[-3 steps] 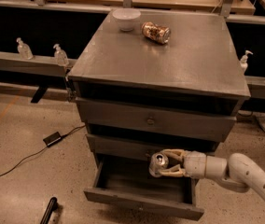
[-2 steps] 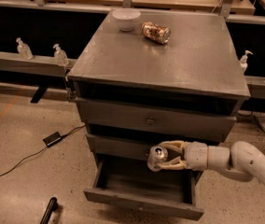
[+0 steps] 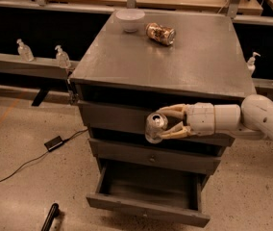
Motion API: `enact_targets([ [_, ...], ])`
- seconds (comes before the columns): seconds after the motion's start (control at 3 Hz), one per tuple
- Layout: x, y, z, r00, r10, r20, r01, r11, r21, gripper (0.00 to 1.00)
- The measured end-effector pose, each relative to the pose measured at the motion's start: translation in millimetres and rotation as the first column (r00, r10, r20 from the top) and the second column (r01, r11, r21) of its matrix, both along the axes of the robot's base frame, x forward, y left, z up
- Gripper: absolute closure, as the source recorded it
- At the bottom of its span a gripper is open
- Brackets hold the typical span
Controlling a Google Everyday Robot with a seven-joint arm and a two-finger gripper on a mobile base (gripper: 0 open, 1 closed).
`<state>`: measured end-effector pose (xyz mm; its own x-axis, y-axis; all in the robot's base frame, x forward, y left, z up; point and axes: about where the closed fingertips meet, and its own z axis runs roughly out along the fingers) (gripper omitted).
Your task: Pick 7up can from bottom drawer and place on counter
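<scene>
My gripper (image 3: 164, 121) reaches in from the right on a white arm and is shut on the 7up can (image 3: 155, 127), a silvery can with its shiny top turned toward the camera. It holds the can in the air in front of the upper drawers, just below the counter's front edge. The bottom drawer (image 3: 148, 209) stands pulled open below and looks empty inside. The counter (image 3: 175, 57) is the flat grey top of the cabinet.
A white bowl (image 3: 130, 19) and a brown-and-orange can (image 3: 160, 33) lying on its side sit at the back of the counter. The two upper drawers (image 3: 151, 155) are closed. A cable and a black adapter (image 3: 54, 143) lie on the floor at the left.
My gripper has lifted the can up out of the open bottom drawer to the height of the top drawer, just under the counter edge.
</scene>
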<state>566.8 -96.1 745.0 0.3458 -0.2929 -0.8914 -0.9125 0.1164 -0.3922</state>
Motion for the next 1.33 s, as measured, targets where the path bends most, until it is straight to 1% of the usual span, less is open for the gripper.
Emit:
enact_targets([
  [0.33,0,0,0,1.0000,0.000,0.000,0.000,1.000,0.000,1.00],
  [0.67,10,-1,24,0.9994,0.034,0.000,-0.034,0.999,0.022,1.00],
  [1.0,32,-12,79,0.9975,0.061,0.035,-0.062,0.997,0.039,1.00],
  [1.33,48,-18,114,0.9942,0.083,0.068,-0.087,0.995,0.047,1.00],
])
